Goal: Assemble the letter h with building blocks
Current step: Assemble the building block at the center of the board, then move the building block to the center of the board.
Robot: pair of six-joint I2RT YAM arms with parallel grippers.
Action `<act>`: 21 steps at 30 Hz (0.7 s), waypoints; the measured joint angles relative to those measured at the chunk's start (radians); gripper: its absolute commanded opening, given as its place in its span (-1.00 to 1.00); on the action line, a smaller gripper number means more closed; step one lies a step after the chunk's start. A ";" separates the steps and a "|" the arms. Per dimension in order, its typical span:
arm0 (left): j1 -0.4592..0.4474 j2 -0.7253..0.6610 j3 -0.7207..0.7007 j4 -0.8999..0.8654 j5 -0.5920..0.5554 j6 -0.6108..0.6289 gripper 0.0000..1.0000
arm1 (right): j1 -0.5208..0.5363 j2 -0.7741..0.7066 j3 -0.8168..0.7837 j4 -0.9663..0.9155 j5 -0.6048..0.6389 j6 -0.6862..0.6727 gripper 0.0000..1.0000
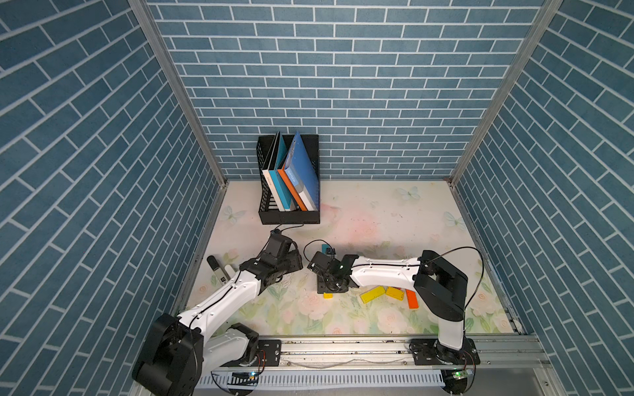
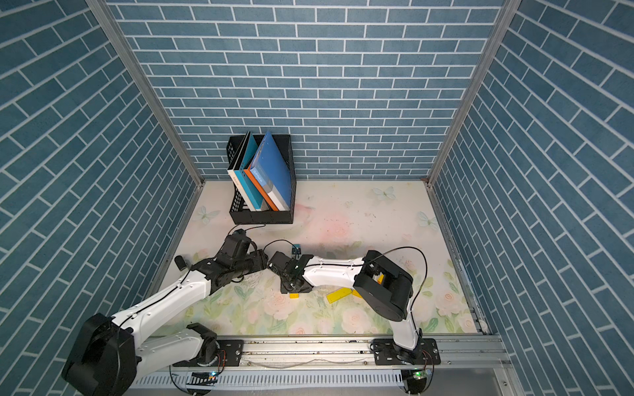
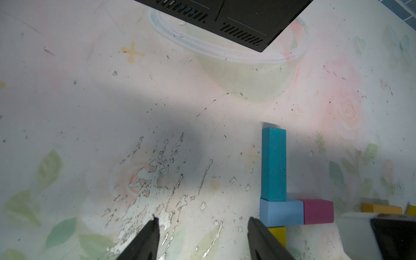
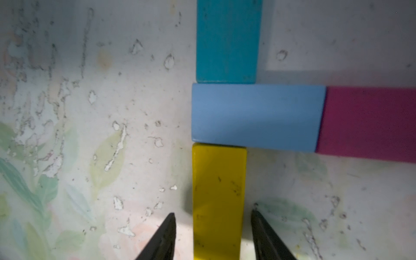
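Stem of the h: teal block [image 4: 227, 40] at 12 o'clock and yellow block [image 4: 218, 198] at 6 o'clock butt the light blue block [image 4: 256, 117]; magenta block [image 4: 369, 123] at 3 o'clock starts the arch. Right gripper [image 4: 213, 212] straddles the yellow bar, jaws parted, touching neither side. Left gripper [image 3: 202, 218] gapes empty. Bars are flat, matte and square-edged, so ends meet flush.

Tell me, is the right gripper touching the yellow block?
Apart. The right wrist view shows table between the yellow block and both fingers of the right gripper.
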 measured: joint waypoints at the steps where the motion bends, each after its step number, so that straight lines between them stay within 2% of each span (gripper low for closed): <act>1: 0.000 0.000 0.000 0.000 0.000 0.000 0.35 | 0.000 -0.001 0.001 0.000 0.001 0.001 0.27; 7: 0.000 0.000 0.000 0.000 0.000 0.000 0.35 | 0.001 -0.043 0.001 -0.045 0.039 0.002 0.35; 11: 0.000 0.000 0.000 0.000 0.000 0.001 0.35 | -0.001 -0.142 -0.029 -0.092 0.090 0.011 0.33; 17: 0.000 -0.016 0.001 -0.002 0.000 0.001 0.36 | -0.054 -0.430 -0.315 -0.128 0.140 0.121 0.37; 21: 0.000 -0.015 0.006 -0.001 0.000 0.003 0.36 | -0.089 -0.507 -0.470 -0.136 0.151 0.214 0.40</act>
